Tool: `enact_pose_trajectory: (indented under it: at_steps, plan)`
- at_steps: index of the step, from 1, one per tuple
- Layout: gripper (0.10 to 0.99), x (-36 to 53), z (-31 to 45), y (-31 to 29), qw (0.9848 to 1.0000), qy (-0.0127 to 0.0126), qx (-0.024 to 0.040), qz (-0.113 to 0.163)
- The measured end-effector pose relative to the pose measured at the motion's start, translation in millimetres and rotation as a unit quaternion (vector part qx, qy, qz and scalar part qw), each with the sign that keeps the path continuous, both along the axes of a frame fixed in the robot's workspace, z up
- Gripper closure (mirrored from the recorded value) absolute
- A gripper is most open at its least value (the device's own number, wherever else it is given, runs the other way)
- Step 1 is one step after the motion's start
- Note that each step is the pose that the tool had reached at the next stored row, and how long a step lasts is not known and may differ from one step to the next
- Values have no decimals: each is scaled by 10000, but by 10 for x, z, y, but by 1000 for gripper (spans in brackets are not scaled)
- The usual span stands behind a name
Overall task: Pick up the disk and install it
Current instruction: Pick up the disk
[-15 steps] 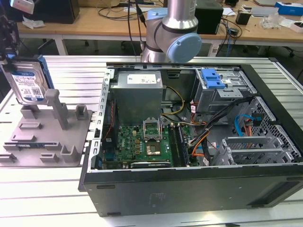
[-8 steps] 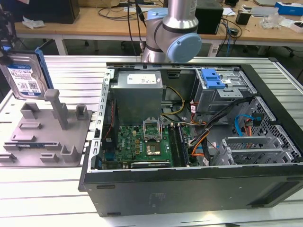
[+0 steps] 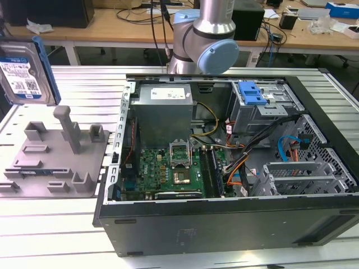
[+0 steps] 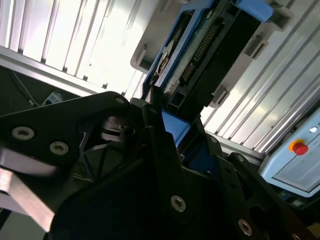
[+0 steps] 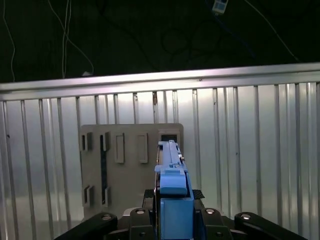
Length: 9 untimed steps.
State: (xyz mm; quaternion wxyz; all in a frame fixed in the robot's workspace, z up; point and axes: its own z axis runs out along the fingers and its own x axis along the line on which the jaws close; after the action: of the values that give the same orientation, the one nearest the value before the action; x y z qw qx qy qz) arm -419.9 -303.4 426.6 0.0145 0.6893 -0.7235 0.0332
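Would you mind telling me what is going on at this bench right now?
The arm's gripper holds the disk by its blue carrier, jaws closed on it, up above the grey fixture tray at the exterior view's left. The open computer case stands beside the tray, and the disk is not yet installed in it.

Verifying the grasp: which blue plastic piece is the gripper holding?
The bracket framing the disk, clamped in the gripper; the blue latch sits on the drive bay.
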Motion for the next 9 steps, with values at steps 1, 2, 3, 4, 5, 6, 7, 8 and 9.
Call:
enact_pose_trajectory:
  at_steps: [1, 2, 3, 4, 5, 6, 7, 8, 9]
  plan:
    - [718, 0, 59, 0, 10000, 0, -1, 14]
    - [718, 0, 95, 0, 10000, -1, -1, 21]
    - [718, 0, 144, 0, 10000, -3, -1, 33]
    - [718, 0, 183, 0, 10000, -4, -1, 41]
    - [718, 0, 237, 0, 10000, -6, -1, 53]
    - [718, 0, 267, 0, 10000, -7, -1, 60]
    - [718, 0, 310, 0, 10000, -8, -1, 69]
    - [718, 0, 348, 0, 10000, -9, -1, 78]
    - [718, 0, 423, 0, 10000, -11, -1, 95]
